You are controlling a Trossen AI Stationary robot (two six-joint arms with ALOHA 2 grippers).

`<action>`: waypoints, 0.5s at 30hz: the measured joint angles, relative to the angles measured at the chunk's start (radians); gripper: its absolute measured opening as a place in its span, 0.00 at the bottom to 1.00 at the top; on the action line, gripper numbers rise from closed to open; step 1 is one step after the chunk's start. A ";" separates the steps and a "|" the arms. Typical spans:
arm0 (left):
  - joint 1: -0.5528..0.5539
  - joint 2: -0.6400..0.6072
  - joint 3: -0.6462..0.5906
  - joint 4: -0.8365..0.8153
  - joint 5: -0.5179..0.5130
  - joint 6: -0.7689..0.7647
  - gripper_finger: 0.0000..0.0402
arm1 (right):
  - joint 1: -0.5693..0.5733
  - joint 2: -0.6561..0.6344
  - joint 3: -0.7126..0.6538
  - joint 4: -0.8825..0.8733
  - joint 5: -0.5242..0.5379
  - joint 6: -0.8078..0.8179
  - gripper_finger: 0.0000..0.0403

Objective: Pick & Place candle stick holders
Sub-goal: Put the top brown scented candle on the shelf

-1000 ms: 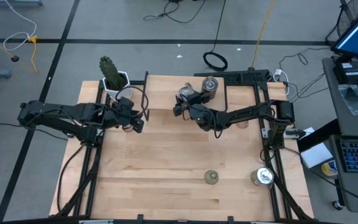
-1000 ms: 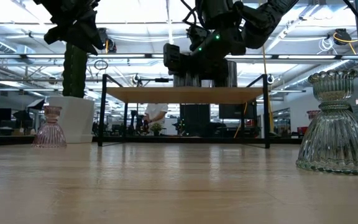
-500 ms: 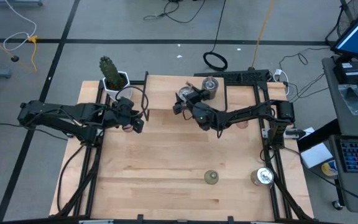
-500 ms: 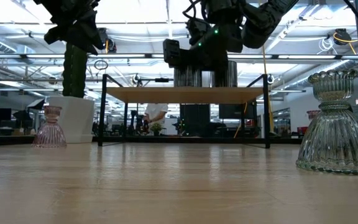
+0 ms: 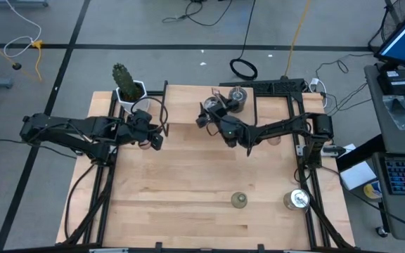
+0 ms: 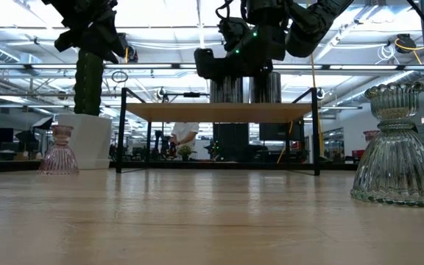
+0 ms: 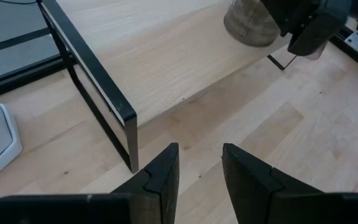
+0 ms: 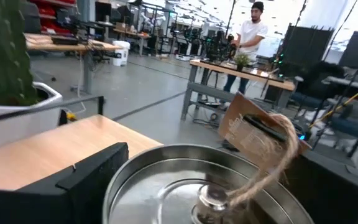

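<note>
Right gripper (image 5: 209,112) of yours sits at the table's far edge with its fingers spread around a silvery metal holder (image 8: 204,186), which fills the right wrist view, a tagged string across its bowl; whether the fingers touch it you cannot tell; a second silvery holder (image 5: 238,98) stands just beside; your left gripper (image 7: 199,171) hangs empty, fingers slightly parted, near the cactus (image 5: 122,77); an olive holder (image 5: 239,201) and another silvery one (image 5: 297,200) stand near the table's front edge; a pinkish glass holder (image 6: 58,151) stands by the cactus pot.
</note>
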 joint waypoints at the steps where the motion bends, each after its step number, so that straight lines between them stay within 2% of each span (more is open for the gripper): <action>1: 0.000 0.000 0.000 0.000 0.000 0.000 0.30 | 0.000 0.000 0.000 0.000 0.001 -0.013 0.94; 7: 0.000 0.000 0.000 0.000 0.000 0.000 0.30 | 0.000 0.000 0.000 0.014 -0.001 -0.076 0.94; 15: 0.000 0.000 0.000 0.003 0.003 0.000 0.30 | 0.001 0.000 0.000 0.076 -0.002 -0.240 0.94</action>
